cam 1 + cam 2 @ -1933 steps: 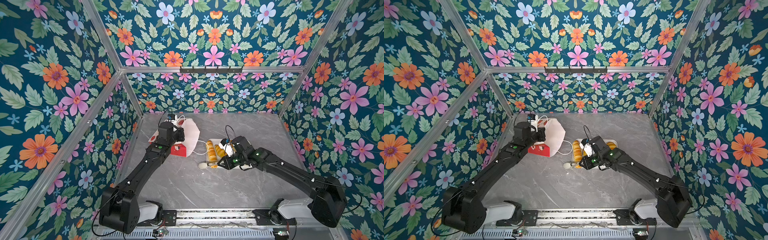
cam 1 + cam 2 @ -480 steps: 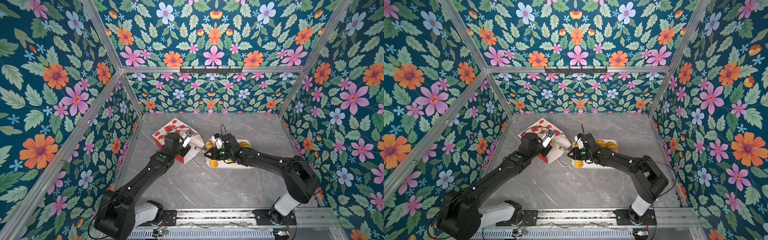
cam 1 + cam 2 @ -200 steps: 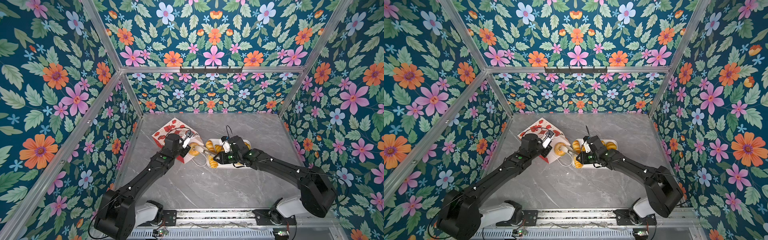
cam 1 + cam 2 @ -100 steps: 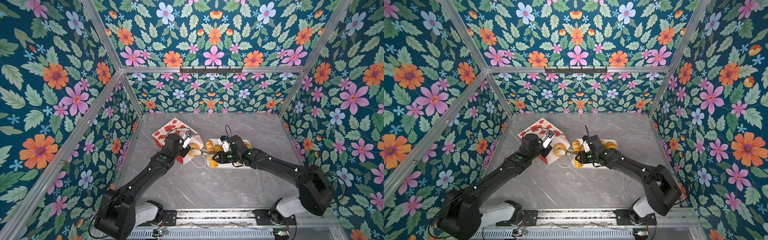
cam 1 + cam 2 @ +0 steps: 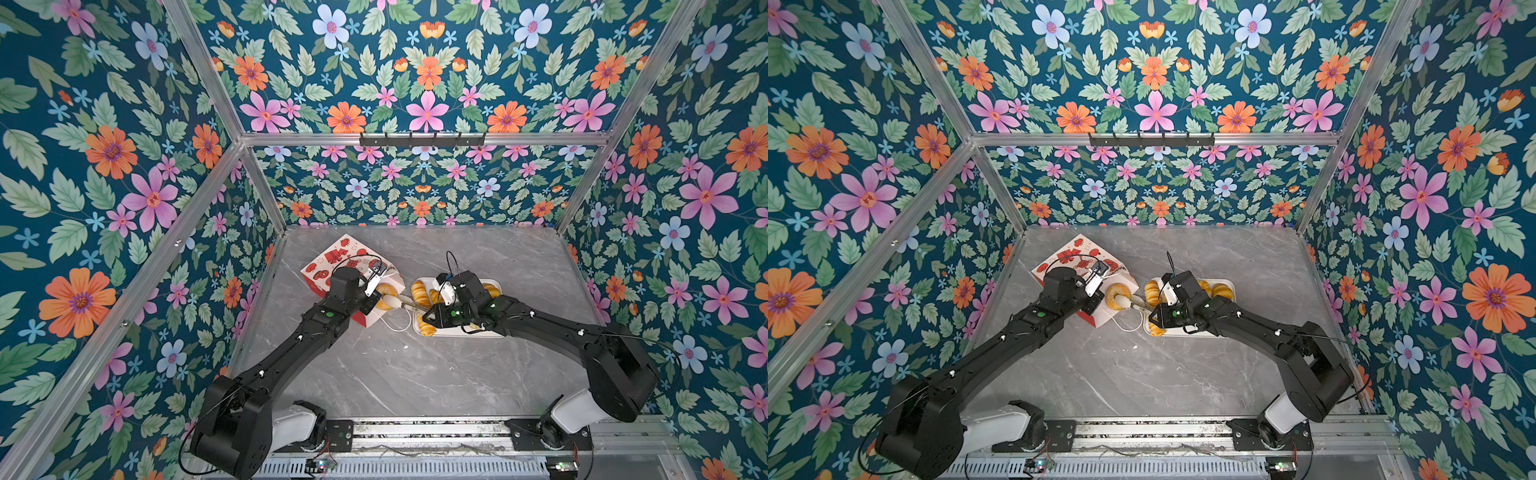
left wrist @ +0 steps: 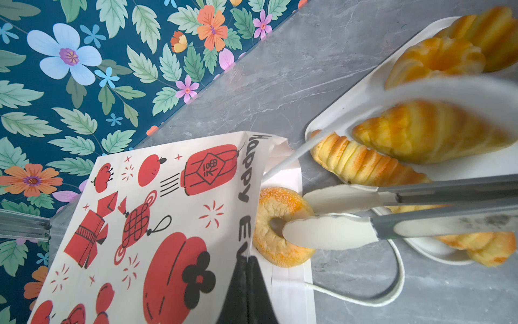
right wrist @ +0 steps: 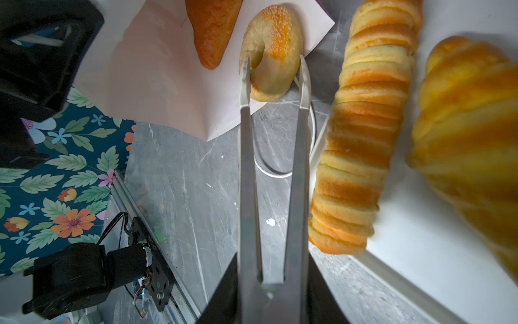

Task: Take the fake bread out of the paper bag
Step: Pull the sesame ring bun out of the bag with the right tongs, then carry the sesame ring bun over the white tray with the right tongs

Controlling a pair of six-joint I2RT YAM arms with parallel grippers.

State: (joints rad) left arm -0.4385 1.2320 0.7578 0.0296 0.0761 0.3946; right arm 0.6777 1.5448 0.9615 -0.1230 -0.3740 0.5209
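- The right gripper (image 5: 430, 318) was clenched on a pair of tongs (image 7: 246, 168), above the near end of the tray (image 5: 457, 334).
- The tray, on the grey table (image 5: 415, 374), held a plaited loaf (image 7: 364, 140) and a croissant (image 7: 471, 126).
- The tong tips pinched one side of the ring doughnut (image 7: 280, 42), which lay in the mouth of the paper bag (image 6: 168, 224).
- The left gripper (image 6: 246, 263) was clamped on the bag's upper edge, holding the mouth open.
- The bag lay on its side; a triangular pastry (image 7: 210, 28) sat deeper inside.
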